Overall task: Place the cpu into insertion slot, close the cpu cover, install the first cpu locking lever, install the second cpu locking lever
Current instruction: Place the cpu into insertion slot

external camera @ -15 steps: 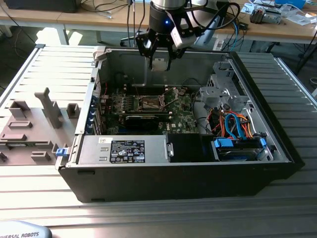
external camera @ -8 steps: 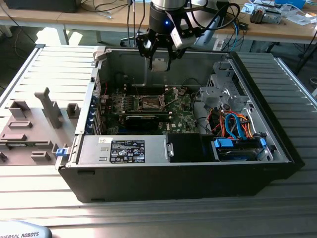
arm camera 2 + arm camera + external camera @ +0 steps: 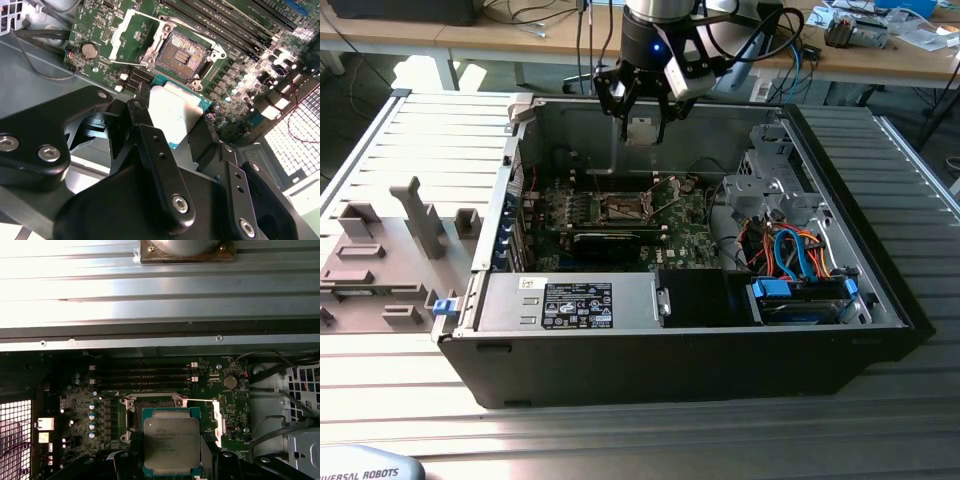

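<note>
While aloft, flat silvery square cpu (image 3: 171,444)

The pincer (image 3: 172,462) holds the cpu (image 3: 171,440) over the motherboard's (image 3: 95,405) open insertion slot (image 3: 134,416).

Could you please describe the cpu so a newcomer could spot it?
Find the open computer case; the gripper hangs above its green motherboard. The cpu is the small flat square clamped there, silver on top with a green rim, unlike the dark empty socket below.
</note>
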`<state>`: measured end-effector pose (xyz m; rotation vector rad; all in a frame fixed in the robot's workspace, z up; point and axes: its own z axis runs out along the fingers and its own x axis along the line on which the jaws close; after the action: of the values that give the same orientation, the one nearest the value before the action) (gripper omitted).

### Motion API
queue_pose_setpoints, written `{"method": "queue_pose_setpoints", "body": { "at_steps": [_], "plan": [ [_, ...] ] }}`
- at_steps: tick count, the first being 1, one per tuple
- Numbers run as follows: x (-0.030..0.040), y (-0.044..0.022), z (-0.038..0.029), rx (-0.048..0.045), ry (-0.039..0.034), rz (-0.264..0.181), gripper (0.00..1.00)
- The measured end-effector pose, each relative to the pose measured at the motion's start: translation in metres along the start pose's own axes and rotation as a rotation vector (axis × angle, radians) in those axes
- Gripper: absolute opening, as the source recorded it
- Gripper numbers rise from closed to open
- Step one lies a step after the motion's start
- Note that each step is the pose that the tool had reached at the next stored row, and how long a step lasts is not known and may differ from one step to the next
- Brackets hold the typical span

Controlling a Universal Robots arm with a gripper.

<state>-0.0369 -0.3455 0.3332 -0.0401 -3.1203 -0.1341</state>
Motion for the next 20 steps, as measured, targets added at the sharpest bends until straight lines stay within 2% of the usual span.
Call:
{"method": "queue_pose_setpoints", "body": {
  "at_steps": [20],
  "plan": [
    [-0.0001, -0.0009, 0.0043, 0.0000, 0.0000, 0.000, 0.54]
  ]
}}
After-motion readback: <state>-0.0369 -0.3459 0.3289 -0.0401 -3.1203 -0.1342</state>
